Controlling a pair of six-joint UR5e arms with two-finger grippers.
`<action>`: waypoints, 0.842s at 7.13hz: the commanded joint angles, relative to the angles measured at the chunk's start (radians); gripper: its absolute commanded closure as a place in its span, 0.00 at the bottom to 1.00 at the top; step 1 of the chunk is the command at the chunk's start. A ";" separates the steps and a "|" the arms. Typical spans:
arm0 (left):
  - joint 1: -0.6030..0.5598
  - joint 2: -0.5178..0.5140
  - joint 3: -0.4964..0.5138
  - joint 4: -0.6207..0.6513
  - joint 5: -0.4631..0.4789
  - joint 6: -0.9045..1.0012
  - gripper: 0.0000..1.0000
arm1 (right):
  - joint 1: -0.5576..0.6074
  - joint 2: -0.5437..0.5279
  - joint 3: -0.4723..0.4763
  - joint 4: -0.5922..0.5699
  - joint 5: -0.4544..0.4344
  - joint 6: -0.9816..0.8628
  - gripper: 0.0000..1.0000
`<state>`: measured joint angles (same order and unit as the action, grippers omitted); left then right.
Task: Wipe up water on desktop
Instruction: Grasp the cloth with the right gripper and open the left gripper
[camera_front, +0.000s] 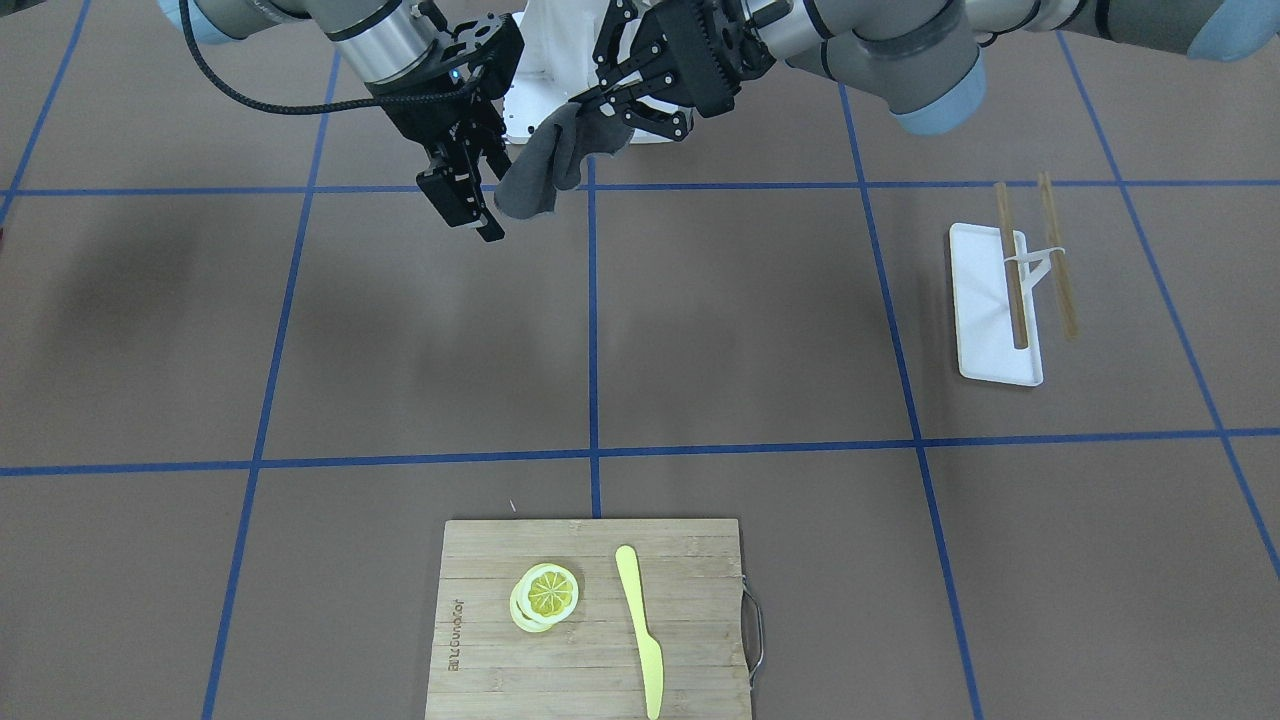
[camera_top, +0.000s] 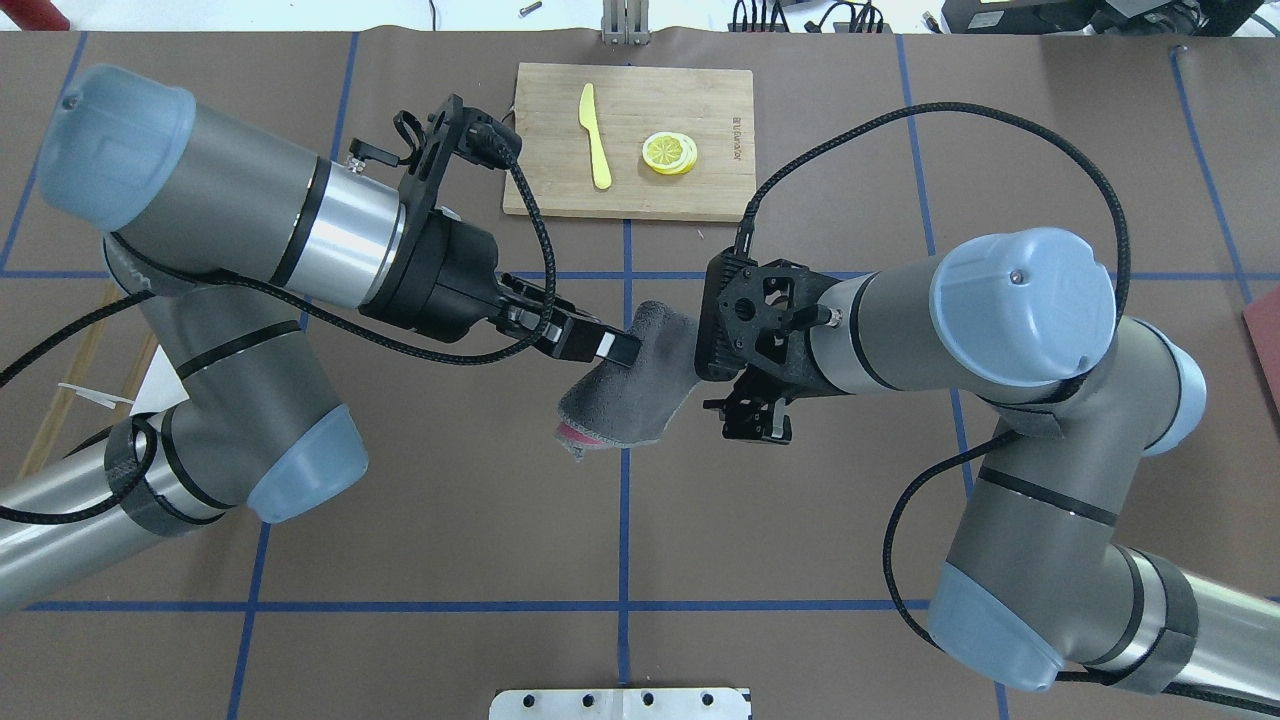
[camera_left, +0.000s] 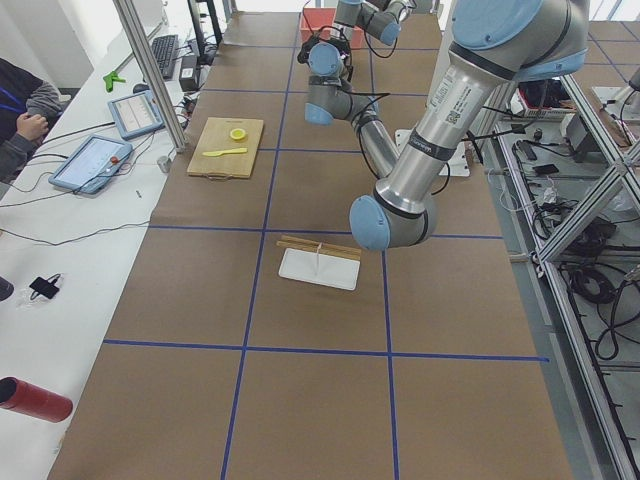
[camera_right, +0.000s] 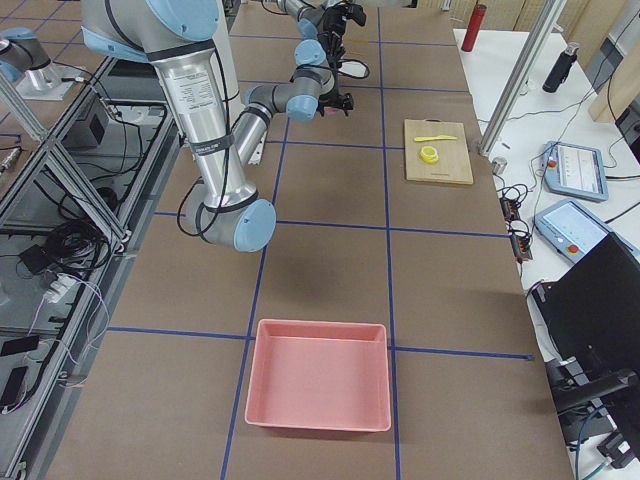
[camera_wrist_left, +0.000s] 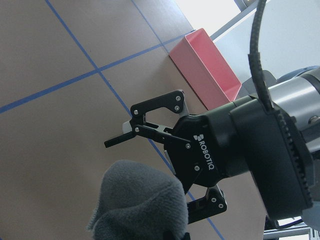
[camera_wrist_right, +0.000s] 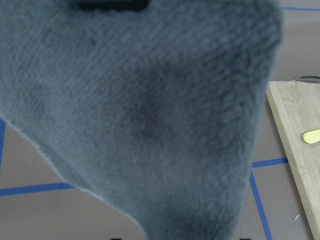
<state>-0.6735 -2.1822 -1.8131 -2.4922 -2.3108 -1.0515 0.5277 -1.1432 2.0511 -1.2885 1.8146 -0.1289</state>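
The brown desktop (camera_front: 750, 320) with blue tape lines shows no water that I can make out. My left gripper (camera_top: 612, 348) is shut on a grey cloth (camera_top: 630, 395) and holds it in the air near the robot's base. In the front view the left gripper (camera_front: 592, 108) has the cloth (camera_front: 535, 170) hanging from it. My right gripper (camera_front: 468, 210) is open and empty, right beside the cloth. Its spread fingers (camera_wrist_left: 120, 140) show in the left wrist view behind the cloth (camera_wrist_left: 140, 200). The cloth (camera_wrist_right: 140, 115) fills the right wrist view.
A bamboo cutting board (camera_front: 700, 600) with lemon slices (camera_front: 545, 595) and a yellow knife (camera_front: 640, 630) lies at the far edge. A white tray (camera_front: 985, 330) with chopsticks (camera_front: 1010, 265) lies on my left side. A pink bin (camera_right: 320, 385) stands at my far right.
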 joint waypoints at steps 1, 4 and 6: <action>0.014 -0.001 0.000 -0.001 0.014 -0.001 1.00 | 0.000 -0.003 0.001 0.000 -0.001 0.002 0.39; 0.014 -0.001 0.000 -0.001 0.014 -0.001 1.00 | 0.008 -0.013 0.009 0.001 0.005 0.018 0.93; 0.014 -0.001 0.000 -0.001 0.014 -0.001 1.00 | 0.011 -0.027 0.014 0.002 0.005 0.061 1.00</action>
<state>-0.6597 -2.1829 -1.8132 -2.4927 -2.2964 -1.0523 0.5362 -1.1619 2.0620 -1.2872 1.8189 -0.0986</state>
